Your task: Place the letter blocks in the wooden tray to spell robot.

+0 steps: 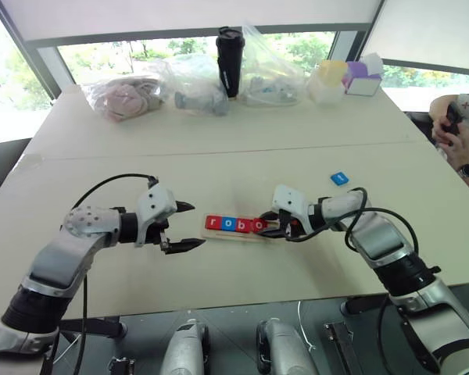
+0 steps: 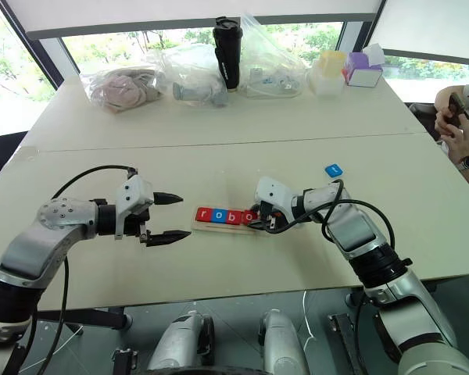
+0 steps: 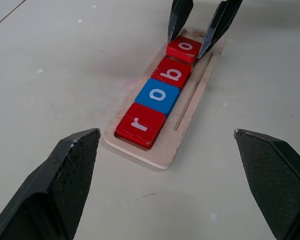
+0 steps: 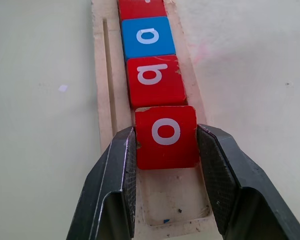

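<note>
Pale table [image 1: 219, 137], wooden tray [image 3: 187, 117] reading "robo", right gripper [image 4: 166, 145] jaws clamped on red "o" block [image 4: 166, 136], left gripper [image 1: 189, 225] jaws apart.

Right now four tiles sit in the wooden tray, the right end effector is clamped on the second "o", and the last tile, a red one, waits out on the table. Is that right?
Not quite. The last tile on the table is blue, not red, as the left eye view shows. The rest holds: four tiles sit in the wooden tray, and the right end effector is clamped on the second "o".

Right hand [image 4: 166, 150] grips red "o" block [image 4: 167, 136] — in wooden tray [image 4: 103, 95]
</note>
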Controlling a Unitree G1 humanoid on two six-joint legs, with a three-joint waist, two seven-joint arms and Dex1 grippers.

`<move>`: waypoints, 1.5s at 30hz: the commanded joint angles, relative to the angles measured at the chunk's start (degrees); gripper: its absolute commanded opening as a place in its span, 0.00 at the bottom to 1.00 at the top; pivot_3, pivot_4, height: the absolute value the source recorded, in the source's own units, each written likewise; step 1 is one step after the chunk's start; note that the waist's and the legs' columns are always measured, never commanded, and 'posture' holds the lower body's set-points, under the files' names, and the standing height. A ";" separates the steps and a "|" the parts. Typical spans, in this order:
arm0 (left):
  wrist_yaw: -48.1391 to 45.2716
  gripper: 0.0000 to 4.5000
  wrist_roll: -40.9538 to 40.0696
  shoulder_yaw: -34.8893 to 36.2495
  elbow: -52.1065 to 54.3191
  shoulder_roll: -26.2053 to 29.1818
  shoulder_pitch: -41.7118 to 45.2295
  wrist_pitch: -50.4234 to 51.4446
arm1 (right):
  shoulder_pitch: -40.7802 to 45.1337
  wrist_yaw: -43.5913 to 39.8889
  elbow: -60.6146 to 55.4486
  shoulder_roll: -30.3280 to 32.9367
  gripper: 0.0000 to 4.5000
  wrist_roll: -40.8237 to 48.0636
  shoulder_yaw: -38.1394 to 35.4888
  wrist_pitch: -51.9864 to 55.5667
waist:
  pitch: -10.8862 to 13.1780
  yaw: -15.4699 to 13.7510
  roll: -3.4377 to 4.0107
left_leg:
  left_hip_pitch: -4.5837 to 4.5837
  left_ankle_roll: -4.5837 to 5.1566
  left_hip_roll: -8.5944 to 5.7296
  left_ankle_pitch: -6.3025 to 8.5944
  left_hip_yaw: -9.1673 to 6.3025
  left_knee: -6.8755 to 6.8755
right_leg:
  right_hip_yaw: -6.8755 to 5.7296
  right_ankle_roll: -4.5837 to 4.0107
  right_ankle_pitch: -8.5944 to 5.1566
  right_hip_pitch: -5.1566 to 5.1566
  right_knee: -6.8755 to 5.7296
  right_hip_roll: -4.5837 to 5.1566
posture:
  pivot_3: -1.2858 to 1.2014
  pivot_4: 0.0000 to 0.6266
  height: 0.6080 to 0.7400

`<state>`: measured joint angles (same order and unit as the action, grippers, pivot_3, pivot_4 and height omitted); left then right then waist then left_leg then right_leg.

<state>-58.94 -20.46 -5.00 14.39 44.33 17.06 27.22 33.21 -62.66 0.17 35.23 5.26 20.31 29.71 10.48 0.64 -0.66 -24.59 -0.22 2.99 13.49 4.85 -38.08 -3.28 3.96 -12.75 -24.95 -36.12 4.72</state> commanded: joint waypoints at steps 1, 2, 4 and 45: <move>0.31 1.00 -0.01 0.67 1.25 -0.13 0.14 -0.55 | 0.93 -0.13 -0.87 -0.49 0.52 -0.06 -0.11 -0.55 | 0.00 -0.02 0.00 | 0.00 0.00 0.00 0.00 0.00 0.00 | 0.00 0.00 0.00 0.00 0.00 0.00 | 0.52 0.24 1.00; 0.34 1.00 -0.02 0.66 1.24 -0.14 0.16 -0.55 | 1.01 0.08 -0.73 -0.64 0.59 -0.19 -0.12 -0.64 | 0.00 -0.03 0.00 | 0.00 0.00 0.00 0.00 0.00 0.00 | 0.00 0.00 0.00 0.00 0.00 0.00 | 0.52 0.24 1.00; 0.39 1.00 0.00 0.62 1.17 -0.17 0.18 -0.61 | 1.16 0.18 -0.58 -0.88 0.79 -0.15 -0.33 -0.76 | 0.00 -0.02 0.00 | 0.00 0.00 0.00 0.00 0.00 0.00 | 0.00 0.00 0.00 0.00 0.00 0.00 | 0.52 0.24 1.00; 2.26 1.00 -7.56 4.56 5.62 -0.85 4.07 7.38 | 12.03 33.54 50.02 -2.35 0.99 0.06 -28.33 -15.82 | 0.01 0.38 0.01 | -0.09 0.02 -0.05 -0.02 0.19 0.08 | 0.08 0.08 0.02 -0.07 0.00 -0.06 | 0.52 0.24 1.00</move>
<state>-56.97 -28.03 -1.35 18.60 43.05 20.92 35.49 44.14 -28.56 48.87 31.70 5.82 -8.01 15.39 10.49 1.03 -0.65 -24.68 -0.20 2.95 13.47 5.03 -38.00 -3.20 4.03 -12.72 -25.01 -36.12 4.66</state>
